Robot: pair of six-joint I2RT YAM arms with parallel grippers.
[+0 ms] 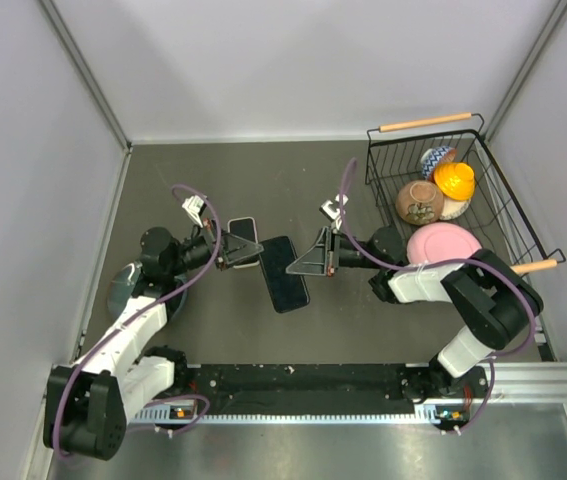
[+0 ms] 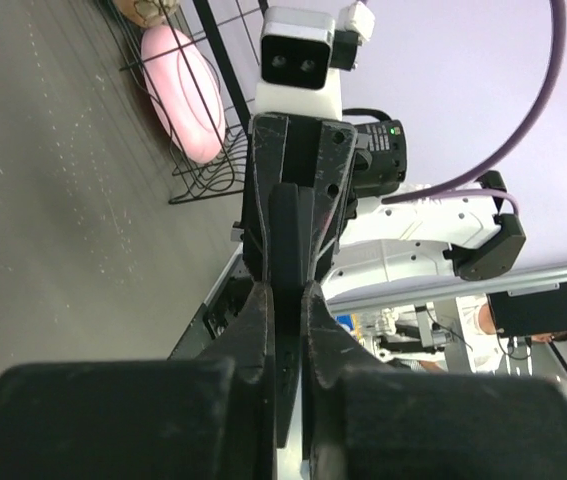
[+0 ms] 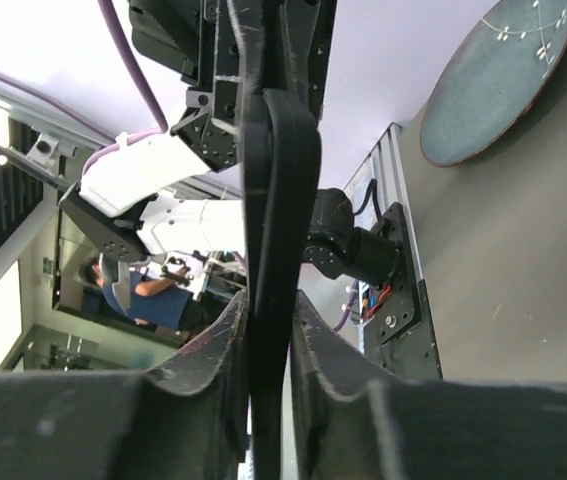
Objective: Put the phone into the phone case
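**Two-arm hold on the phone, seen from above and from both wrists.** The left gripper [image 2: 285, 295] has its fingers drawn narrow onto a thin dark edge. The right gripper [image 3: 266, 305], facing it, is pinched the same way. In both wrist views this edge reads as one slab running from one gripper to the other, the flat black rectangular phone [image 1: 285, 275]. The phone is held level between the arms at mid-table, each gripper taking one side.

The rounded grey-rimmed phone case [image 1: 243, 232] lies just beside the phone, partly under the left fingers. Whether the two touch cannot be told, and the phone is not yet seated in the case.

*Handling (judged):* the phone is stiff and moderately heavy, with smooth faces that slip under a light pinch and a screen that can crack. It is best gripped near an end, leaving the rest of the perimeter free to enter the rim. The case is probably light and flexible, and it would slide unless it is pinned.

At far right, the black wire basket [image 1: 383, 160] holds a pink disc [image 1: 441, 243], a brown bowl [image 1: 420, 202], an orange ridged object [image 1: 455, 180] and a blue-patterned bowl [image 1: 435, 158].
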